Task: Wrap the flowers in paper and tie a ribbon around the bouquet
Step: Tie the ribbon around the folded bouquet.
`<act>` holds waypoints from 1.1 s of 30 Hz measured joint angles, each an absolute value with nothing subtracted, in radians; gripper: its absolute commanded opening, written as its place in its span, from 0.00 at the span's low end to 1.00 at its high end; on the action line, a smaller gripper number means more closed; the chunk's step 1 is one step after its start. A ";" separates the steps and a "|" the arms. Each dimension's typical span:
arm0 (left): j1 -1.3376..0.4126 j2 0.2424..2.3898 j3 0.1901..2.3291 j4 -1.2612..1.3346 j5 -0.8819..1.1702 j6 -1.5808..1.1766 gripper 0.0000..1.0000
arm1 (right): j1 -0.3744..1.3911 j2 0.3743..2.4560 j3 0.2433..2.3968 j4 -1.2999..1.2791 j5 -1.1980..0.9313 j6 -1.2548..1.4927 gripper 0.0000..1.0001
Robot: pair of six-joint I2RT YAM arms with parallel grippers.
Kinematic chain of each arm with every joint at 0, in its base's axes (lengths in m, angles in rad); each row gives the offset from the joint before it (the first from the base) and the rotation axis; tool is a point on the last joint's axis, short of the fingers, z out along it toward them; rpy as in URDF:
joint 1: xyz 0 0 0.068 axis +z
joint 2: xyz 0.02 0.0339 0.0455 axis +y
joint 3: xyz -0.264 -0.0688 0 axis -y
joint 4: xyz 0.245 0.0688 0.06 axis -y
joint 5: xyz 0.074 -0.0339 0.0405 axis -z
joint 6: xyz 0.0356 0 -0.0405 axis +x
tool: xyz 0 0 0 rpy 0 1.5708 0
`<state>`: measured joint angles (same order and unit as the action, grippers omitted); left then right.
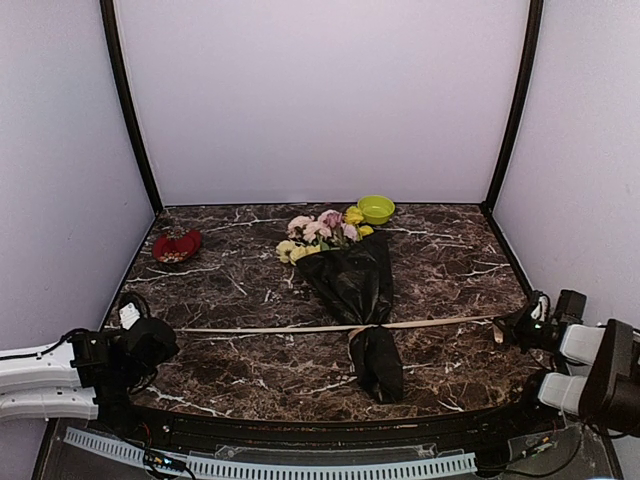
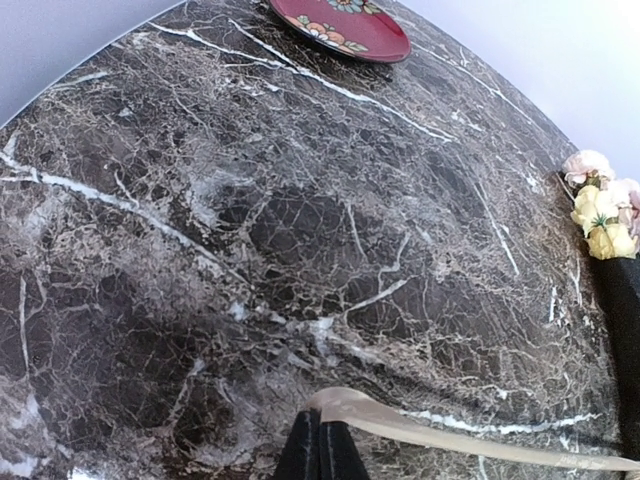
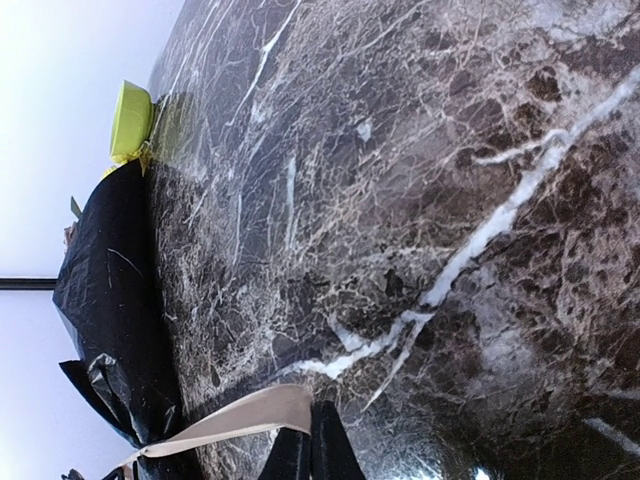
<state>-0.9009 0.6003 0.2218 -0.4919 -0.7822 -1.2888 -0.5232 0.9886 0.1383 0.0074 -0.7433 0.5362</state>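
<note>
The bouquet lies mid-table: pink and yellow flowers (image 1: 325, 230) stick out of a black crinkly paper (image 1: 355, 280) cone, pinched in near its lower part. The beige ribbon (image 1: 270, 328) runs taut across the table and meets the cone at that pinch. My left gripper (image 1: 172, 335) is shut on the ribbon's left end; its wrist view shows the left gripper (image 2: 322, 425) closed, with the ribbon (image 2: 450, 435) trailing right. My right gripper (image 1: 503, 326) is shut on the right end. In its own view the right gripper (image 3: 312, 425) pinches the ribbon (image 3: 235, 418), which leads to the paper (image 3: 115, 290).
A red patterned plate (image 1: 177, 246) sits at the back left, and the plate (image 2: 345, 25) also shows in the left wrist view. A lime-green bowl (image 1: 376, 209) stands behind the flowers. Dark marbled tabletop (image 1: 240, 290), walled on three sides, lies either side of the bouquet.
</note>
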 measured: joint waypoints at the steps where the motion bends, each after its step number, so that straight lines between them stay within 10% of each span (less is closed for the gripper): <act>1: -0.901 0.617 0.222 -0.489 -0.783 -1.287 0.00 | -0.526 0.989 0.139 0.004 -0.750 0.532 0.00; 15: -0.962 1.091 0.339 0.220 -0.513 -0.424 0.00 | 0.069 0.737 0.506 -0.053 -0.670 0.495 0.00; 20: -1.076 1.251 0.450 0.400 -0.178 -0.150 0.56 | 0.392 0.819 0.665 -0.072 -0.617 0.477 0.00; 27: -1.088 1.349 0.675 0.553 0.146 0.034 0.80 | 0.781 0.994 0.921 -0.059 -0.535 0.412 0.00; 33: -1.100 1.494 0.866 0.694 0.206 0.099 0.77 | 0.908 1.133 1.033 -0.029 -0.525 0.370 0.00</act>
